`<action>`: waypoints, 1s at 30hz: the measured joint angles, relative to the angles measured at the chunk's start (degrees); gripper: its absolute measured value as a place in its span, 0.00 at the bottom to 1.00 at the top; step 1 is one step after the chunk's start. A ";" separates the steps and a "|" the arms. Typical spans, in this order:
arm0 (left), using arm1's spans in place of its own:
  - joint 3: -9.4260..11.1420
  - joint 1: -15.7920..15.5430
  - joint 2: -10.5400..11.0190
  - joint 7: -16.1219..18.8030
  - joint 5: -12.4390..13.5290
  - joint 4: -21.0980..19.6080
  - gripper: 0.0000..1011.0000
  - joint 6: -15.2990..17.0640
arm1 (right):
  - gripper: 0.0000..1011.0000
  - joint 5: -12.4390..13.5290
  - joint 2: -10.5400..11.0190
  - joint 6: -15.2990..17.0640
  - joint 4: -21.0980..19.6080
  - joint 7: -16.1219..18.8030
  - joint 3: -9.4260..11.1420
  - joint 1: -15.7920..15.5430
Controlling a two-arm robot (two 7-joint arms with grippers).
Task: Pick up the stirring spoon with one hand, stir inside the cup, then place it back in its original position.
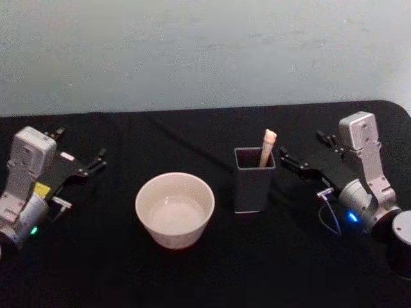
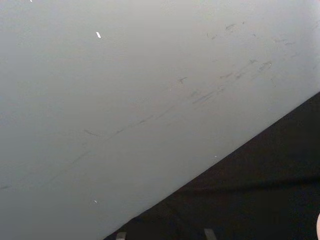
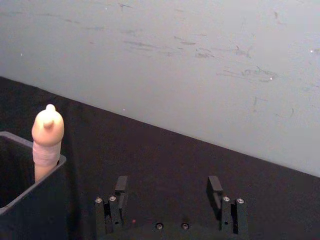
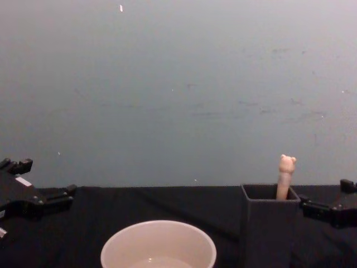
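The left tool [image 1: 82,165] is parked at the left of the black counter [image 1: 192,276], fingers spread, grasping nothing. To its right stands the cream cup [image 1: 174,209], then the dark grey holder [image 1: 254,181] with the stirring spoon [image 1: 267,147] leaning upright inside, bear head above the rim. The right tool [image 1: 297,163] hovers just beside the holder, released and empty. It should close on the handle below the bear head, squarely, then lift straight up to clear the holder's wall.
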 joint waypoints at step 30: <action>0.00 0.00 0.00 0.00 0.00 0.00 0.99 0.00 | 0.99 0.28 0.09 -0.17 -0.20 0.05 0.00 -0.01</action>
